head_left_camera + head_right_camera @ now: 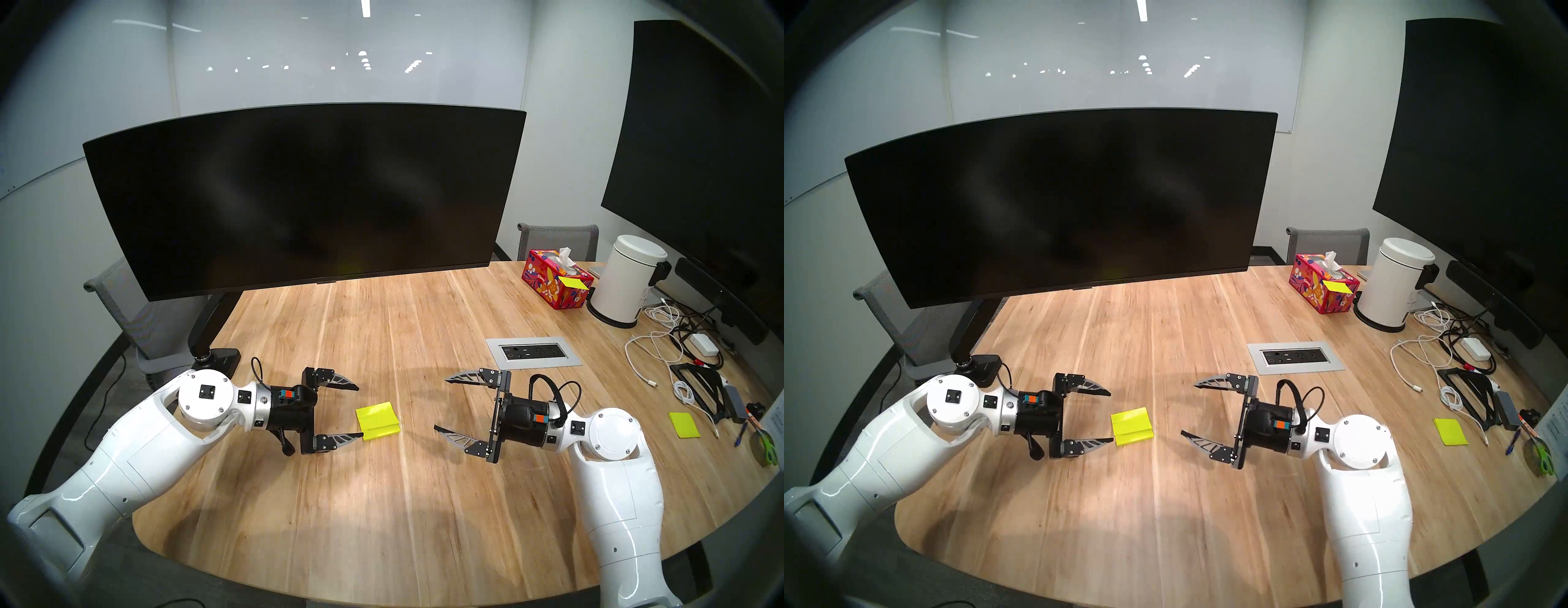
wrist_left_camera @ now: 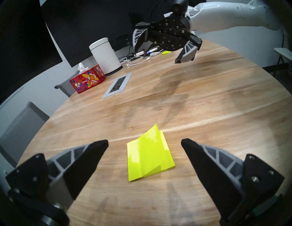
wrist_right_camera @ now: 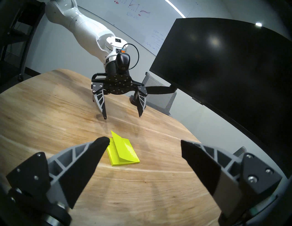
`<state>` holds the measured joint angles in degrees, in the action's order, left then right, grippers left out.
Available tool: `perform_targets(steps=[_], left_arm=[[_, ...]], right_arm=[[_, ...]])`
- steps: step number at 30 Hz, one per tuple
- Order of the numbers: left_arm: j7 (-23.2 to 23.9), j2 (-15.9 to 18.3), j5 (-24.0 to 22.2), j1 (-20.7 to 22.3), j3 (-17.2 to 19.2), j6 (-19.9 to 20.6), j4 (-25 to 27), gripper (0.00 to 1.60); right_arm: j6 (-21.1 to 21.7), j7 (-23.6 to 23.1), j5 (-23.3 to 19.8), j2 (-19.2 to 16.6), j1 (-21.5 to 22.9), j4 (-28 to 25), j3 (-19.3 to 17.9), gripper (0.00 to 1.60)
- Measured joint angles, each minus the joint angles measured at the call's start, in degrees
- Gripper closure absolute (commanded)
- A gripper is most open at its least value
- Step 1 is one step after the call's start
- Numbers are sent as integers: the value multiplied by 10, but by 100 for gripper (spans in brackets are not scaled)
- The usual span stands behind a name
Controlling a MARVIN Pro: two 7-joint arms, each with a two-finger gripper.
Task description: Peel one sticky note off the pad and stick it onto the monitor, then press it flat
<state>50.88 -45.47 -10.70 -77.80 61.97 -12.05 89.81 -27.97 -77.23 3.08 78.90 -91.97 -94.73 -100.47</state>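
The pad (image 1: 377,421) lies on the counter (image 1: 382,530) between my two hands, its top sheet curled up but not peeled off. My left hand (image 1: 359,411) and right hand (image 1: 441,403) both gape wide, holding nothing. Nothing is on the monitor (image 1: 305,199) yet, so peeling, sticking and pressing all remain.

Head pair high above table (image 1: 382,488), wrist views low, facing each other, sharing pad (image 2: 148,156)

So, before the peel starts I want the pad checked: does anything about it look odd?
Yes. The pad lies flat on the table, but its top sheet is curled up along one side, not flat. Both hands, left and right, are open and apart from it.
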Motion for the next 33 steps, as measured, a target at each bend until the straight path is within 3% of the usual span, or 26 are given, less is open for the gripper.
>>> perform_targets(steps=[12,33], left_arm=[[-13,-18,36,13,-28,16,-8,0],[-39,-37,87,36,-35,54,-32,0]], right_arm=[[0,0,-17,-9,-16,-8,-5,0],[3,-2,-33,-18,-25,-19,-6,0]])
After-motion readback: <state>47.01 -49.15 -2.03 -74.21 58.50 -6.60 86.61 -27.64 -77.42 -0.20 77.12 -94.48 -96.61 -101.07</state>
